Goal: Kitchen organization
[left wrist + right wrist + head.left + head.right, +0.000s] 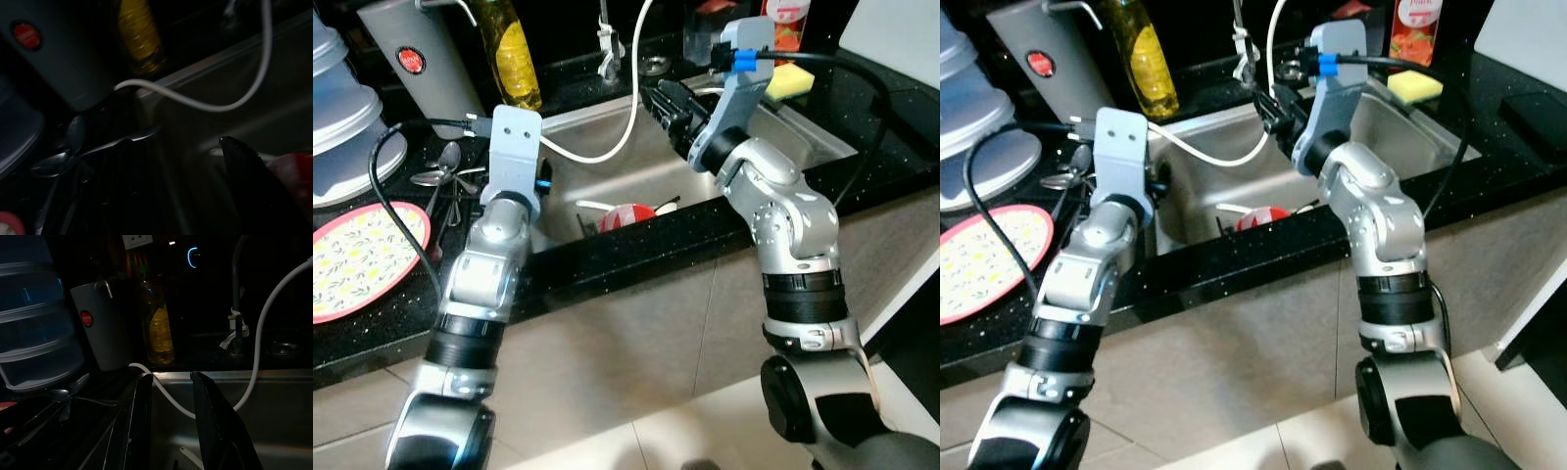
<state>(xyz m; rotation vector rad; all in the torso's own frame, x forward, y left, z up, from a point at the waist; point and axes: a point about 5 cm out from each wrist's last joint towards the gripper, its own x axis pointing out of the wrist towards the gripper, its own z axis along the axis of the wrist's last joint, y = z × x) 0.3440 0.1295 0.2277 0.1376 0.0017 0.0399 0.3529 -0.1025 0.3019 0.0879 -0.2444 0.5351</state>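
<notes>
Both arms reach forward, right gripper point(168, 423) fingers parted.

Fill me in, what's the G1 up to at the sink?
The robot stands at a black counter with both arms raised over the steel sink. The right gripper hovers open above the basin, holding nothing. The left gripper sits at the sink's left edge, near the spoons on the counter. A red item and some utensils lie in the sink. Nothing is grasped yet.
</notes>
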